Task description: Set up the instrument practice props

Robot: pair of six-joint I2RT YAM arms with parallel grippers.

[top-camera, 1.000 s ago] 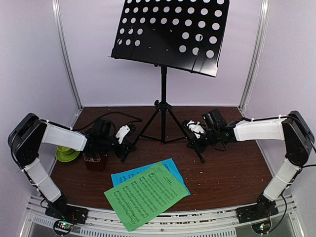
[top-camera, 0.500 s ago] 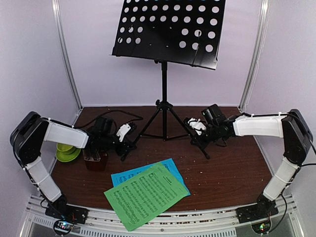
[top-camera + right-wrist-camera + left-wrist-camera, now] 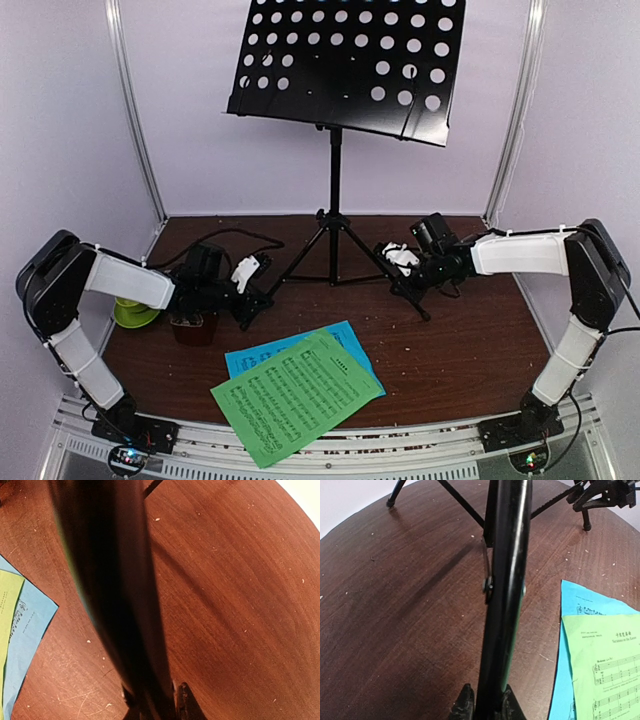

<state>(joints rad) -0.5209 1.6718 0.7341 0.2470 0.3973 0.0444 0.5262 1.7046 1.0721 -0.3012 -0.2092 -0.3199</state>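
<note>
Cup and saucer [image 3: 128, 312]: lime green, placed at the left edge of the table [image 3: 470, 340], partly hidden by the left arm [image 3: 125, 280].
Metronome [image 3: 193, 326]: dark red-brown, located just right of the saucer, under that arm.
Left gripper [image 3: 487, 706]: jaws clamped narrowly on the stand's left leg.
Green sheet [image 3: 296, 396]: laid over the blue sheet [image 3: 250, 356], near edge.
Tripod music stand [image 3: 334, 180]: upright, rear centre.
Right gripper [image 3: 156, 702]: jaws clamped narrowly on the right leg.

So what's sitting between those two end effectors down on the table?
The black music stand: its pole and tripod hub, with bare brown tabletop beneath the legs. The overhead view shows it.
</note>
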